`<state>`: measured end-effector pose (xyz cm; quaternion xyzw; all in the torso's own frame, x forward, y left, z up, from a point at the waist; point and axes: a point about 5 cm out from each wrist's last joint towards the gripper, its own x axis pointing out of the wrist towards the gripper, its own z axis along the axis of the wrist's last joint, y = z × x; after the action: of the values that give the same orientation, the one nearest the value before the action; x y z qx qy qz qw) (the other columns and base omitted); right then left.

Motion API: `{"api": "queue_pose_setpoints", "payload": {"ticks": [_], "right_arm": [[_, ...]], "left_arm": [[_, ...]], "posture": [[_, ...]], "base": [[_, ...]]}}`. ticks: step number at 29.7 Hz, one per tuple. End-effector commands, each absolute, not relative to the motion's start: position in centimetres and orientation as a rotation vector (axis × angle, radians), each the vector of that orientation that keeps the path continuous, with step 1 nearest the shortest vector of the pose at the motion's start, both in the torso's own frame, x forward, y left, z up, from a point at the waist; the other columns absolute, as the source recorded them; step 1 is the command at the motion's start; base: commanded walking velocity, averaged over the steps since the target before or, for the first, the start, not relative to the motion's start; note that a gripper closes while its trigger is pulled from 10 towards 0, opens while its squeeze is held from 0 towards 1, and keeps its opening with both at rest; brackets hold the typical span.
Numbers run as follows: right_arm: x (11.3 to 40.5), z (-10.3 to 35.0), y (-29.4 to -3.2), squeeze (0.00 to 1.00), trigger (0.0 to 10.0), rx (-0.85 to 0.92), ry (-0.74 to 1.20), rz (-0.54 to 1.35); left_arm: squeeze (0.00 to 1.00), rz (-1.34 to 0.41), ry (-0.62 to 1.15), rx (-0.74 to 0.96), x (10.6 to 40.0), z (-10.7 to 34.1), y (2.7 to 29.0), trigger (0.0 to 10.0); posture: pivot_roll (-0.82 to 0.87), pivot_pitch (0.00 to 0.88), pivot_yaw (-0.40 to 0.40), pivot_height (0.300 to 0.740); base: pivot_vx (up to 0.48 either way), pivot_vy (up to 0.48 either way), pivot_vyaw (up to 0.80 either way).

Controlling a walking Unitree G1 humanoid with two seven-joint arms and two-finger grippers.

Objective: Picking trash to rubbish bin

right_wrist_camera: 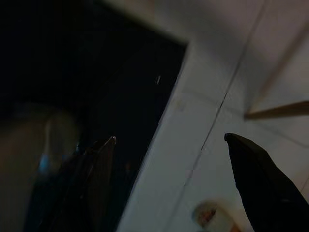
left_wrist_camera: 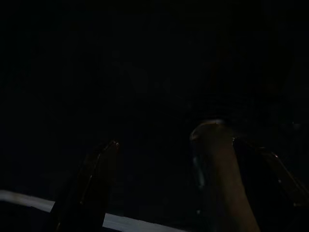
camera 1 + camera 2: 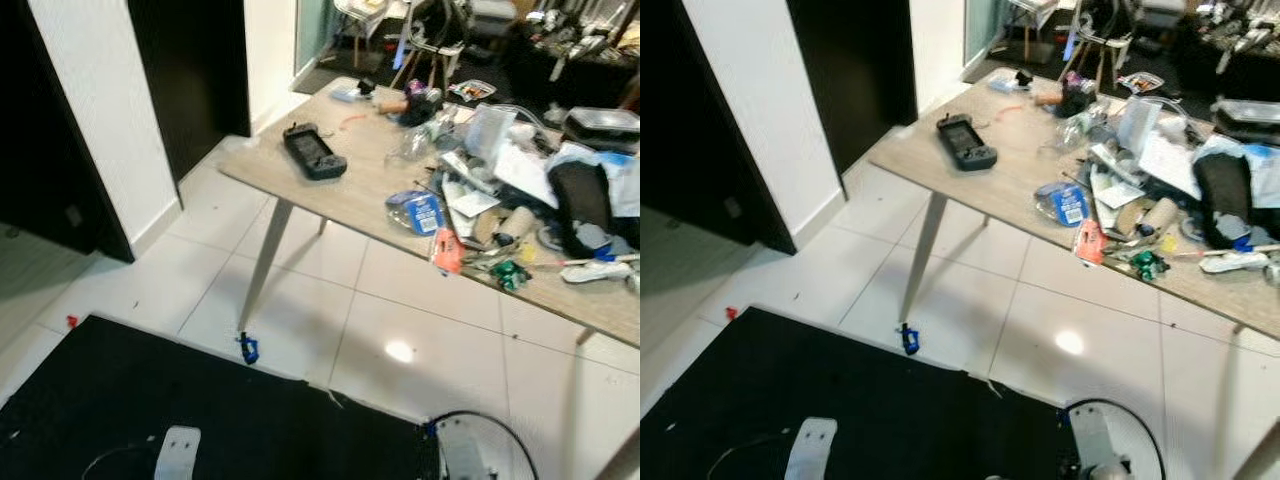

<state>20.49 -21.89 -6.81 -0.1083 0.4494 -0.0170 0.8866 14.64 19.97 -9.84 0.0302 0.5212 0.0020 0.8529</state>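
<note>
the left end effector [image 2: 159, 188] is hanging idle in deep shade, and i cannot tell whether it is wide or narrow. further right, a small blue scrap [image 3: 248, 348] is lying on the white floor [image 3: 450, 330] at the black mat [image 3: 150, 400] edge, just beside the tabletop [image 3: 350, 190] leg, with more litter piling up on the tabletop's right half. the right end effector [image 1: 169, 159] is hanging low over the mat edge with its fingers spread wide, so the robot is probably best stepping closer and squaring up to the scrap before reaching down.

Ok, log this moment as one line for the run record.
phase: approach | trash: blue scrap on floor by table leg | left gripper: idle, open | right gripper: moving, open
</note>
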Motion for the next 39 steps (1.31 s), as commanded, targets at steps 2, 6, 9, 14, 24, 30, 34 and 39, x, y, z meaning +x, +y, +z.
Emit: {"api": "queue_pose_setpoints", "payload": {"ticks": [2, 6, 9, 14, 24, 30, 34, 39], "right_arm": [[22.1, -5.9, -21.3, 0.00, 10.0, -0.181, 0.859, -0.015], [25.0, -4.0, -20.3, 0.00, 10.0, -0.131, 0.729, 0.042], [27.6, -1.9, -18.6, 0.00, 10.0, -0.056, 0.604, 0.164], [30.3, 1.1, -16.1, 0.00, 10.0, 0.141, 0.446, 0.340], [33.5, 8.9, -12.1, 0.00, 10.0, 0.361, 0.058, 0.746], [35.7, 14.0, -13.7, 0.00, 10.0, 0.401, -0.147, 0.652], [36.8, 16.1, -15.4, 0.00, 10.0, 0.313, -0.218, 0.563], [36.9, 17.1, -16.1, 0.00, 10.0, 0.259, -0.244, 0.525]], "left_arm": [[0.00, -0.006, 1.122, 0.074, 14.1, -10.0, 20.0, 10.0], [0.00, -0.004, 1.122, 0.072, 14.2, -10.0, 20.0, 10.0], [0.00, 0.000, 1.120, 0.070, 14.2, -10.0, 20.0, 10.0], [0.00, -0.002, 1.118, 0.073, 14.3, -10.0, 20.1, 10.0], [0.00, 0.000, 1.112, 0.065, 14.4, -9.9, 20.0, 10.0], [0.00, 0.003, 1.106, 0.055, 14.5, -9.9, 20.0, 10.0], [0.00, 0.002, 1.106, 0.055, 14.5, -9.9, 19.9, 10.0], [0.00, -0.003, 1.106, 0.052, 14.5, -9.9, 19.8, 10.0]], "posture": [[0.00, 0.057, 0.002, 0.740], [0.00, 0.057, 0.002, 0.740], [-0.01, 0.062, 0.003, 0.740], [-0.01, 0.061, 0.006, 0.740], [-0.01, 0.063, 0.008, 0.740], [-0.01, 0.063, 0.008, 0.740], [-0.02, 0.064, 0.008, 0.740], [-0.02, 0.064, 0.008, 0.740]], "base": [[0.000, 0.000, -0.79], [0.000, 0.000, -0.79], [0.000, 0.000, -0.80], [0.000, 0.000, -0.80], [0.000, 0.000, -0.80], [0.000, 0.000, -0.80], [0.000, 0.000, -0.40], [0.000, 0.000, 0.00]]}}
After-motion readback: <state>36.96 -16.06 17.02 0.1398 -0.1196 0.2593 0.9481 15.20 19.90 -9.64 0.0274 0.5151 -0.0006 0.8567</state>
